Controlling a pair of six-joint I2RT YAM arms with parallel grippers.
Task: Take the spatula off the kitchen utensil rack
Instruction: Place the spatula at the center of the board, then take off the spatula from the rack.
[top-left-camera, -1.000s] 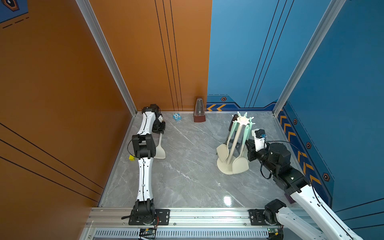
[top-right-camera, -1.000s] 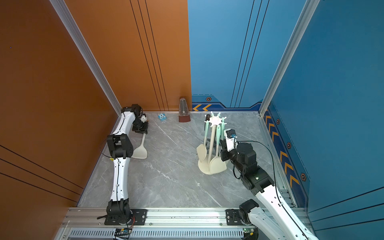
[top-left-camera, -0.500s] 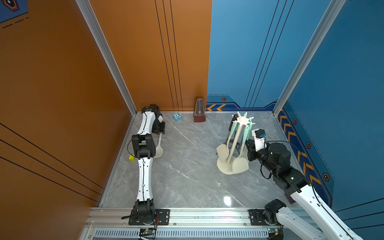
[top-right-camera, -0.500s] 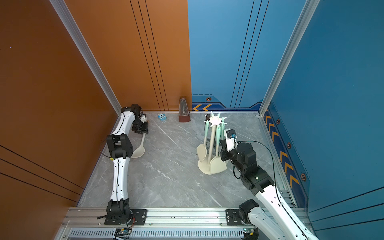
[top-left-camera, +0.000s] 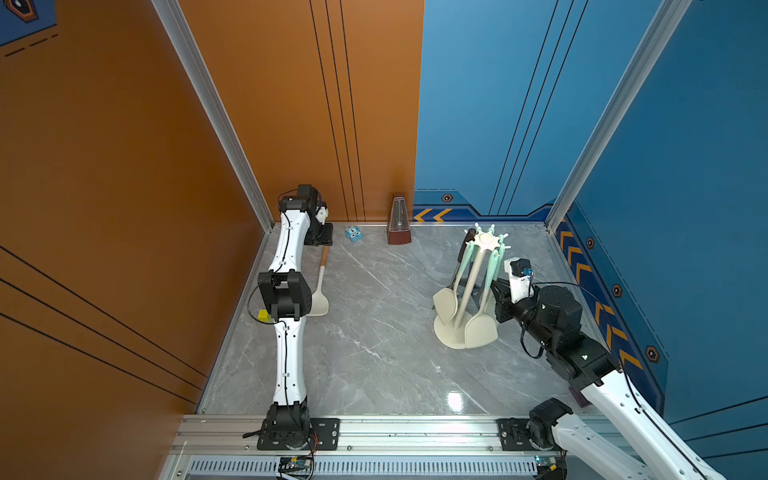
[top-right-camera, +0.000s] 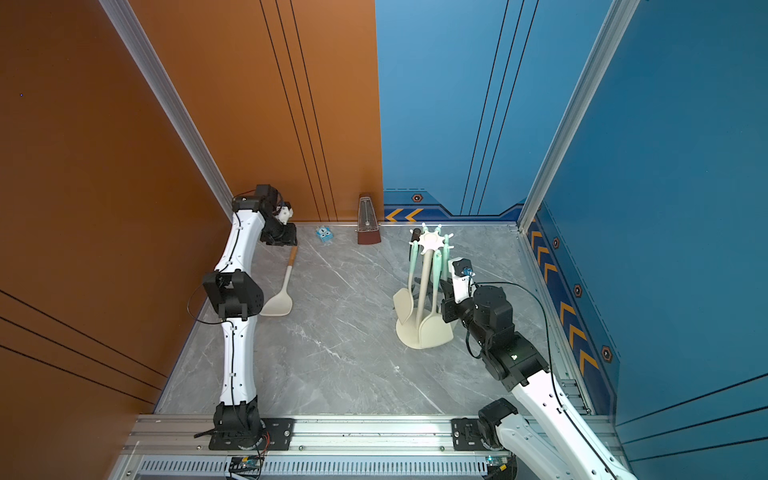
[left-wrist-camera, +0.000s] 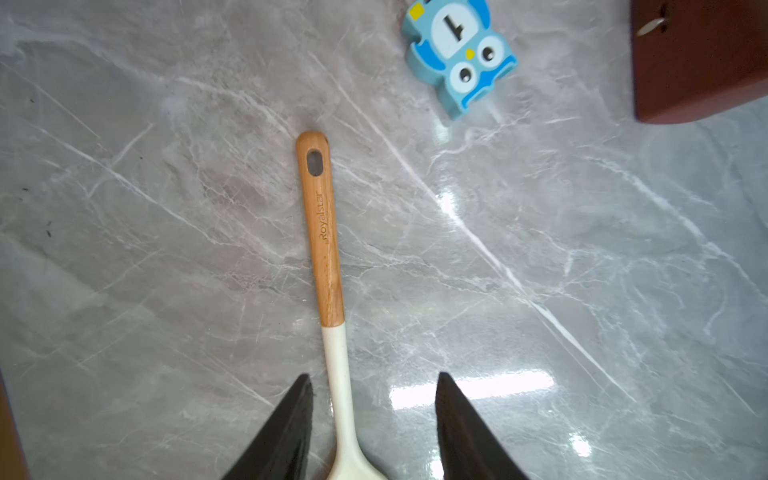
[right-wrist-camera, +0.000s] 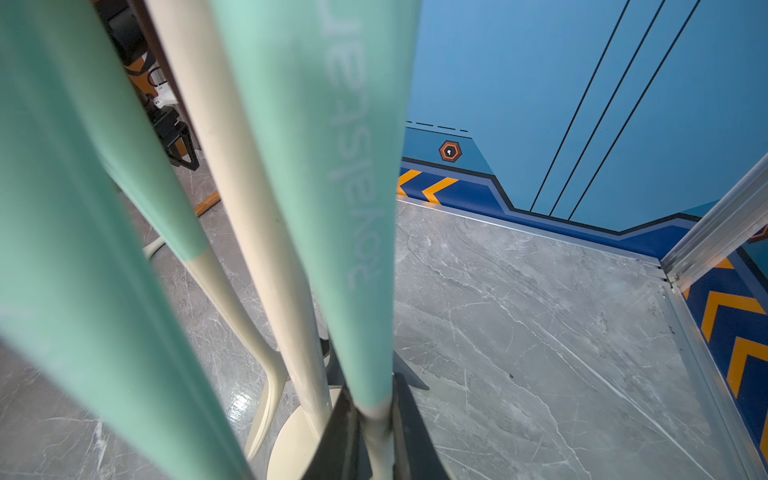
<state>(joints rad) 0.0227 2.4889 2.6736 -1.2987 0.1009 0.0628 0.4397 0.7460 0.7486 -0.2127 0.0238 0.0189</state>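
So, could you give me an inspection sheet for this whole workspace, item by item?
Surface: grey marble tabletop, glossy, nothing spilled.
Job's things: kitchen utensil rack upright, mint-handled utensils hanging; wooden-handled spatula lying flat on the tabletop, off the rack.
Clutter: brown metronome and blue owl block near the back wall; yellow block beside the left arm.
Grippers: left gripper open, raised clear above the spatula's handle end; right gripper shut on a mint-handled utensil.
Cables: black cable loop on each arm, neither visibly snagged.
Surroundings: orange wall, blue wall, aluminium frame.
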